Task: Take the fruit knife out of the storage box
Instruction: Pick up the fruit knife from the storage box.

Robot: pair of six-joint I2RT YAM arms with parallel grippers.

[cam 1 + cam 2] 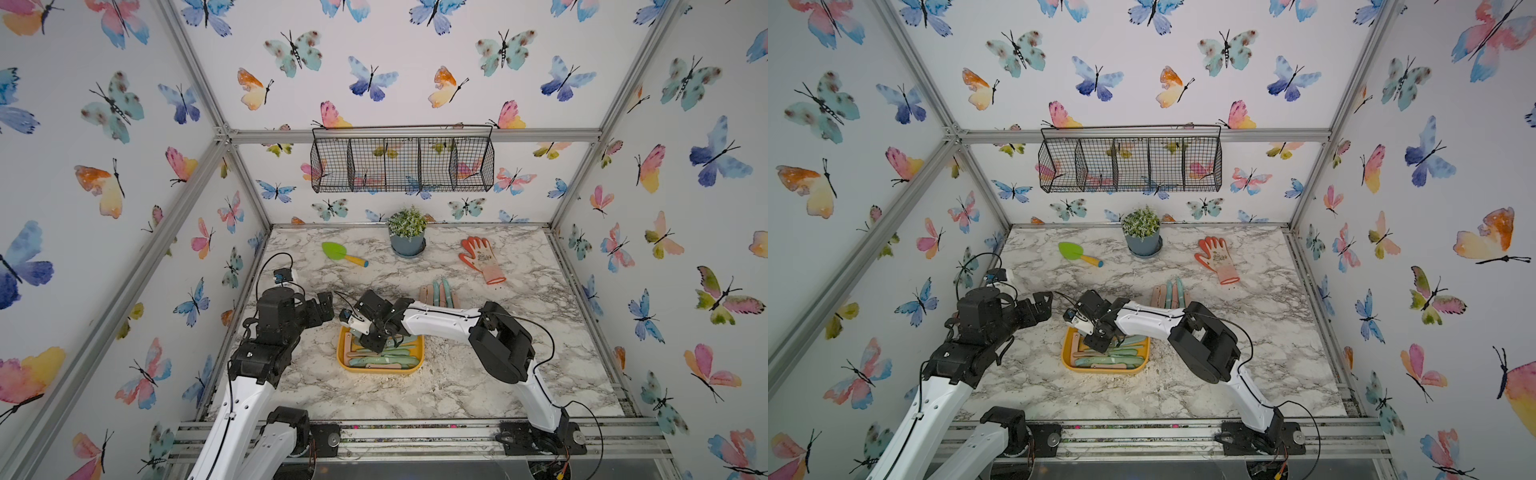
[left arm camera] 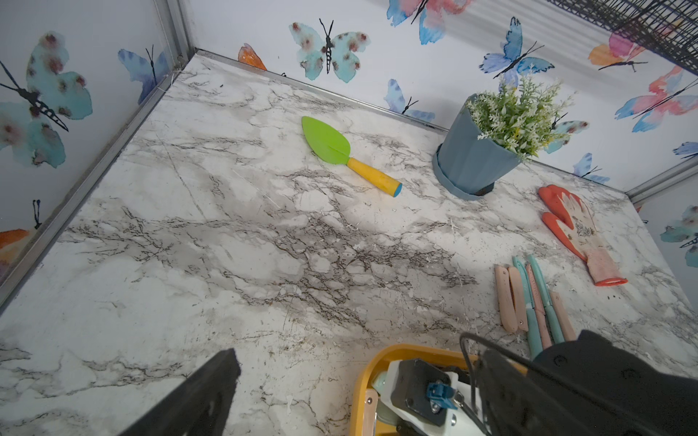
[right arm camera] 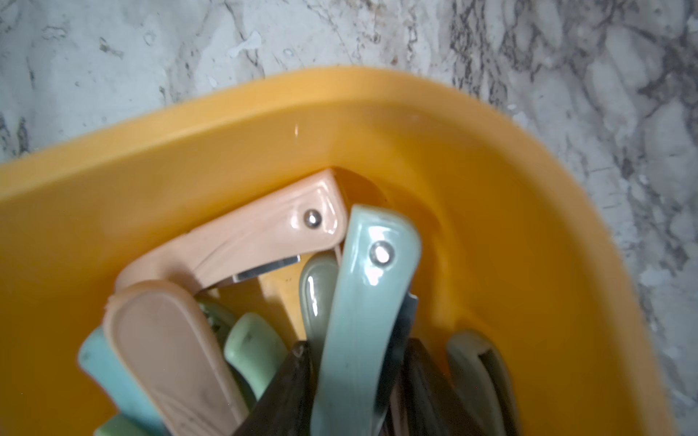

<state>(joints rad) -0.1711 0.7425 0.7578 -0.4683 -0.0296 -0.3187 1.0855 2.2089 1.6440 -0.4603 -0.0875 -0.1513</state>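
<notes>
The storage box [image 1: 341,353], a shallow yellow-orange tub, sits on the marble table [image 1: 457,386] near the front, between the two arms. It holds a loose pile of folding knives with pink and pale green handles. The right gripper [image 3: 359,345] reaches down into the far part of the box. In the right wrist view its two dark fingers [image 3: 287,389] are closing from either side of one fruit knife [image 3: 362,302], a pale green one with a steel rivet near its end and a strip of blade showing along one edge. This knife is inside the box, its riveted end close to the rounded corner of the wall [image 3: 491,188]. A pink knife [image 3: 245,241] lies just beside it against the wall, its blade slightly out of the handle. Faint raised marks on another pink handle [image 3: 170,358] are too blurred to read.

The left gripper [image 1: 325,306] hangs above the table just left of the box, its jaws apart and holding nothing.

Farther back, a row of pink and green knives [image 1: 440,293] lies side by side on the table. Behind them are a green trowel [image 1: 343,253] with a yellow handle, a potted plant [image 1: 407,235] and an orange glove [image 1: 482,257], whose small print cannot be read. A black wire basket [image 1: 401,164] hangs on the back wall.
</notes>
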